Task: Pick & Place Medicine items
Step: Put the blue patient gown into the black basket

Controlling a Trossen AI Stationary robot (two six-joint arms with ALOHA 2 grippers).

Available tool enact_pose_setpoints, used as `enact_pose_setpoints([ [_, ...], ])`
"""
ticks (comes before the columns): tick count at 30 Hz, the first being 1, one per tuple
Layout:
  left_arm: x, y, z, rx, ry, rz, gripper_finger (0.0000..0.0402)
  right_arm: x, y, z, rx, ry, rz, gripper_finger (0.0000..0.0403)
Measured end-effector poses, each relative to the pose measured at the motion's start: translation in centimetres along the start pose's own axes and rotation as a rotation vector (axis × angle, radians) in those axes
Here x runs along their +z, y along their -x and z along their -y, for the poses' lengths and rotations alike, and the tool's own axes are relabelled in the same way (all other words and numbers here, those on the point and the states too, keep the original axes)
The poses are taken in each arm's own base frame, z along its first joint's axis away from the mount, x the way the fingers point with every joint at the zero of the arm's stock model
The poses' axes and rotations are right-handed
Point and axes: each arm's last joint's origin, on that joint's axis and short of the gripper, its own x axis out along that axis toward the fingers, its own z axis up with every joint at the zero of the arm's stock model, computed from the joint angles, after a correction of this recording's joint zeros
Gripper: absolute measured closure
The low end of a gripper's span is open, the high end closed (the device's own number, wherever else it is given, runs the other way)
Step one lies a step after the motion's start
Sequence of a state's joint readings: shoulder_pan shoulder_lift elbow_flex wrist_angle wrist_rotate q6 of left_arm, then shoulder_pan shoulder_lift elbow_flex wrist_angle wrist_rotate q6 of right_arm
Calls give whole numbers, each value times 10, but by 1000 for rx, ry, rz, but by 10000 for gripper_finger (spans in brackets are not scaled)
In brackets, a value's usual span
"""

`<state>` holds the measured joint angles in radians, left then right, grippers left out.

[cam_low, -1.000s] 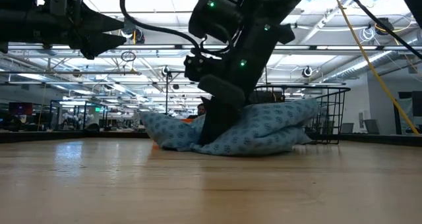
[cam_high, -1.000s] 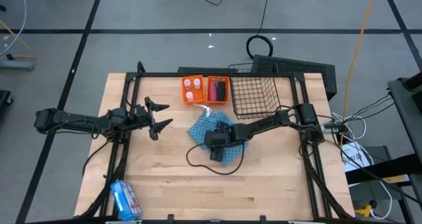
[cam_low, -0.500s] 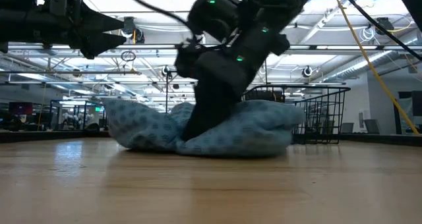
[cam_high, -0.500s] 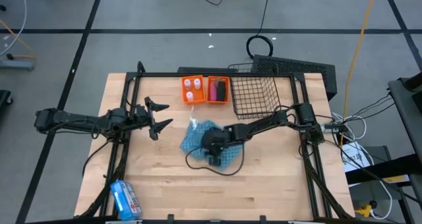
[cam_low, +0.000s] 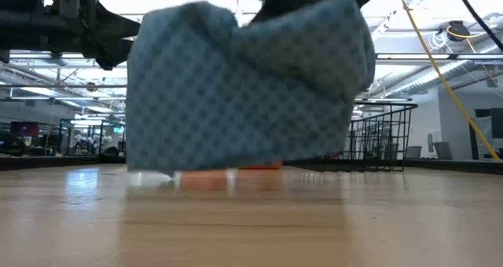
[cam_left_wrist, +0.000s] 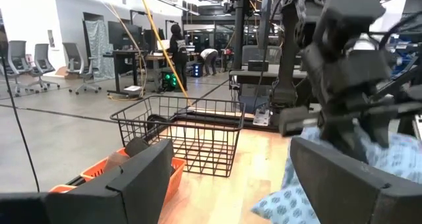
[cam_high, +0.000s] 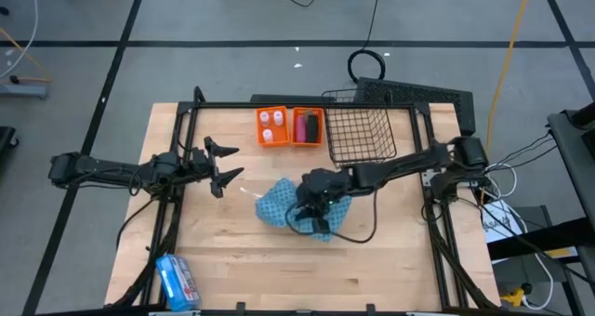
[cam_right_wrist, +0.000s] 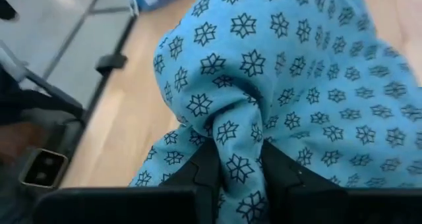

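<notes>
Two arms reach over one table (cam_high: 372, 269) — each with one end effector, left (cam_high: 226, 165) and right (cam_high: 311, 204). One blue patterned cloth (cam_high: 279, 203), one wire basket (cam_high: 358, 135), one blue and white packet (cam_high: 175, 281). Two orange bins (cam_high: 289, 126) — one holding three white bottles (cam_high: 269, 126), the other a pink tube (cam_high: 301, 127) and a black bar (cam_high: 314, 125).

right end effector (cam_right_wrist: 231, 174) clamped, left end effector (cam_high: 226, 164) spread

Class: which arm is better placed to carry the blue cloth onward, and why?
Right. The right gripper is shut on the blue cloth, lifted off the table. The left gripper hangs open, apart from it.
</notes>
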<state>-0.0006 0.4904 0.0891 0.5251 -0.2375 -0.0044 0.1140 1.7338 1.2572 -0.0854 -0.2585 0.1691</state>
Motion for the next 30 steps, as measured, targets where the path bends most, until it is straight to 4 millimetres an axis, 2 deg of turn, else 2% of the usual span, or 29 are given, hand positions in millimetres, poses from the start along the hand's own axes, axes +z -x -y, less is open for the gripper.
enact_pose_setpoints([
  [11, 0, 0, 0, 0, 0, 0, 91, 35, 63, -17, 55, 51, 214, 361],
  [16, 0, 0, 0, 0, 0, 0, 91, 51, 105, -18, 39, 65, 346, 361],
  [19, 0, 0, 0, 0, 0, 0, 91, 55, 130, -18, -41, 77, 417, 361],
  [23, 0, 0, 0, 0, 0, 0, 91, 55, 166, -16, -344, 88, 510, 361],
  [27, 0, 0, 0, 0, 0, 0, 92, 41, 191, -9, -860, 55, 513, 361],
  [30, 0, 0, 0, 0, 0, 0, 91, 22, 200, -1, -1216, -13, 490, 361],
])
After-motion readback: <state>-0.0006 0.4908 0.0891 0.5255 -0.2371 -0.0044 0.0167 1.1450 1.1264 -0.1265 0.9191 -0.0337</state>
